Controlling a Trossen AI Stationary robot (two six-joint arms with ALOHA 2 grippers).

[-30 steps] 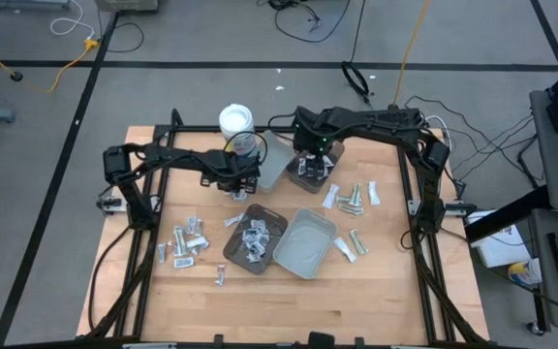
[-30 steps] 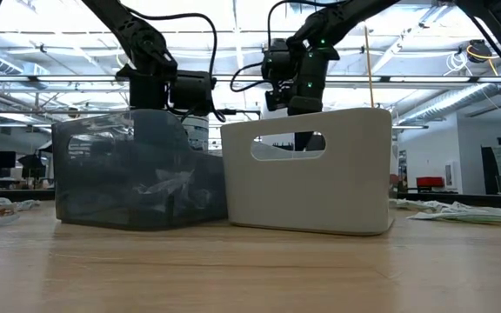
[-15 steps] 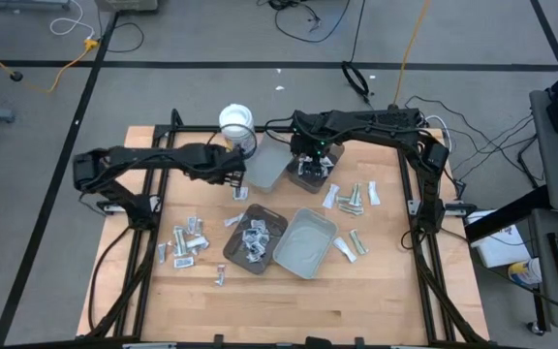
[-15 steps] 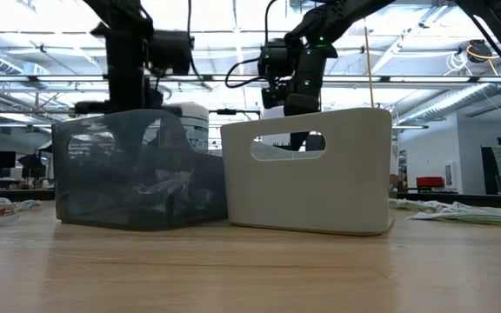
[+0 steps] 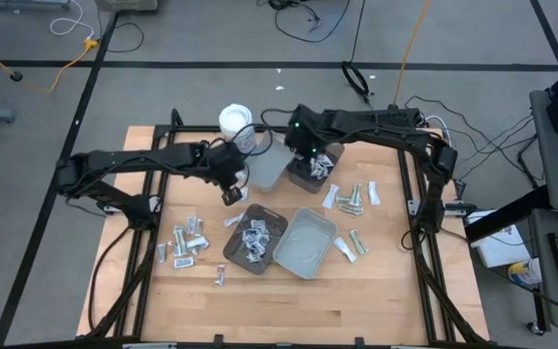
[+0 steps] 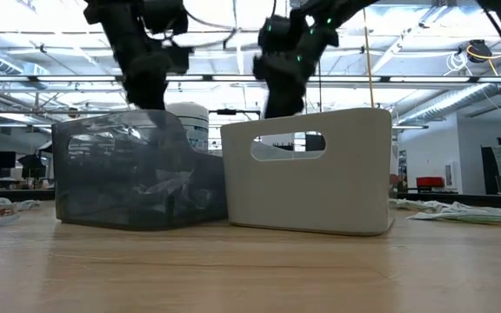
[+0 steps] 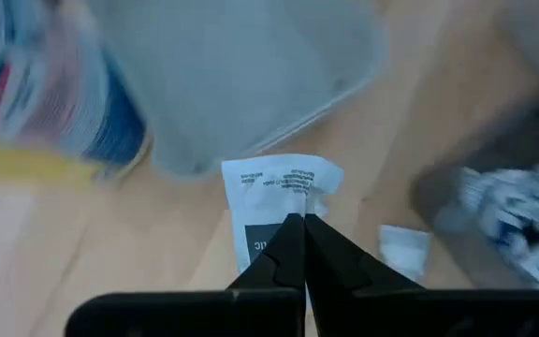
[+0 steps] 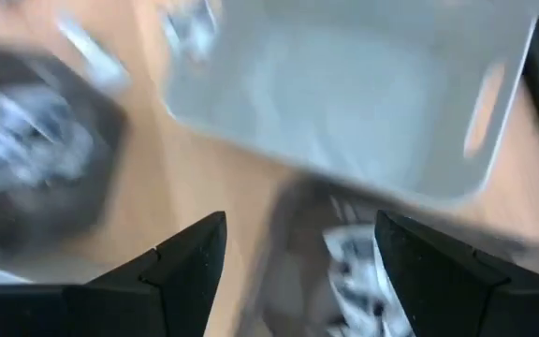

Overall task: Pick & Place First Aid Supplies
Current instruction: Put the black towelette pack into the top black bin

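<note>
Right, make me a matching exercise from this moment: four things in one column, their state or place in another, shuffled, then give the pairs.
Things:
1. left gripper
2. right gripper
3. white round tub
4. brown tray at the table's middle

States or places:
A. stands at the far side of the table, beside a grey tray
B. fingers spread, holding nothing
C. lies beside a pale grey tray, with packets inside
D. pinched shut on a white packet

Pairs: 1-D, 2-B, 3-A, 4-C
</note>
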